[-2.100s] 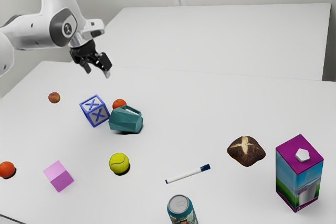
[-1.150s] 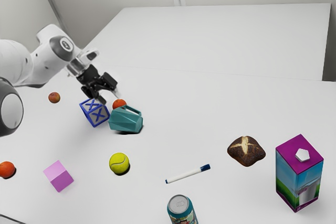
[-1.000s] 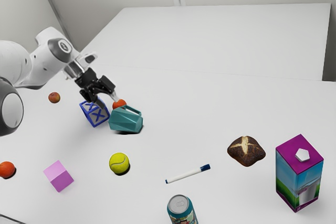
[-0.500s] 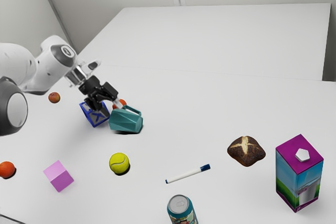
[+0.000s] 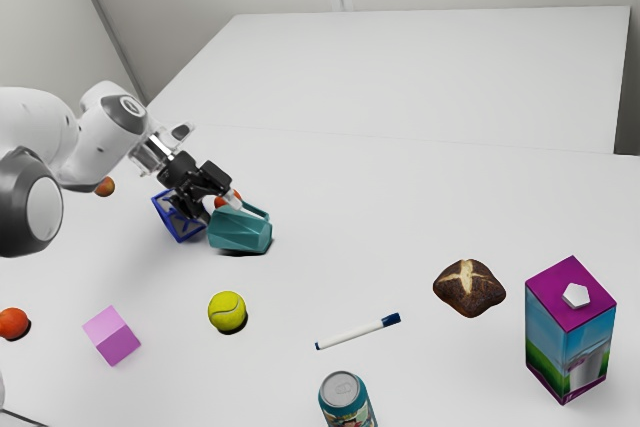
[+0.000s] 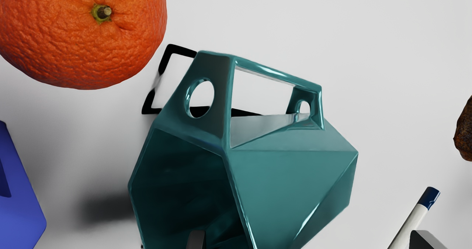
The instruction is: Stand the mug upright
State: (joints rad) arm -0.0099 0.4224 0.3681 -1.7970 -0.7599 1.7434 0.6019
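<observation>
In the exterior view the teal mug [image 5: 240, 232] lies tipped over on the surface [image 5: 420, 207], its inner walls bare, the gripper [image 5: 221, 206] spread wide at its eleven o'clock, a can [image 5: 345, 402] at five.

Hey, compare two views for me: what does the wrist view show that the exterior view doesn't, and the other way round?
Wrist view: the inside of the tipped mug, and the green stem end of the orange near its handle.

Exterior view: the tennis ball, pink cube, drink can, carton, apple and another orange fruit at the exterior view's left edge.

Both: the mug on its side, the orange near it, the blue-edged block, marker, bread and open gripper.
</observation>
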